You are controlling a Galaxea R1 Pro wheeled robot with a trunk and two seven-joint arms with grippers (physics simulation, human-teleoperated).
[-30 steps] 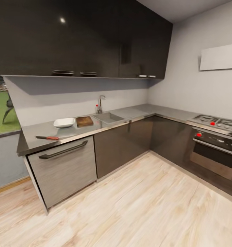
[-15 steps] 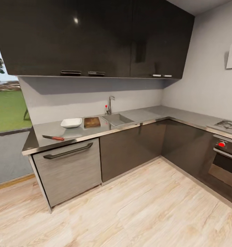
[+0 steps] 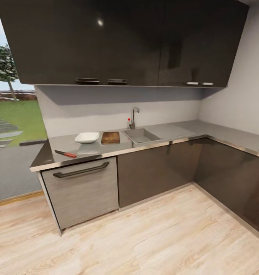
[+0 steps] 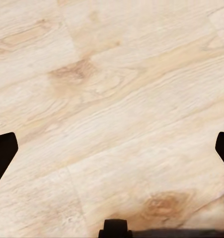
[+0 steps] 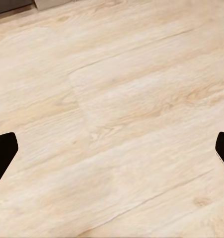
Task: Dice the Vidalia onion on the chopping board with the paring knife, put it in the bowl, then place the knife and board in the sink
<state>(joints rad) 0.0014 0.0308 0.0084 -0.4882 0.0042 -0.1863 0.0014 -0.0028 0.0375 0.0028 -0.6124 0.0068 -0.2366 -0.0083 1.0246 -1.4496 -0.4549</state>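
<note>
View: camera had swung left since before; sink (image 3: 139, 135) sat mid-frame.
Onion: possibly inside, unseen.
Left gripper (image 4: 112, 148): spread wide.
Right gripper (image 5: 112, 151): spread wide.

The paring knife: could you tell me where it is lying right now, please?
In the head view, the paring knife lies flat on the countertop near its left end, above the drawer handle, in front and left of the bowl.
</note>
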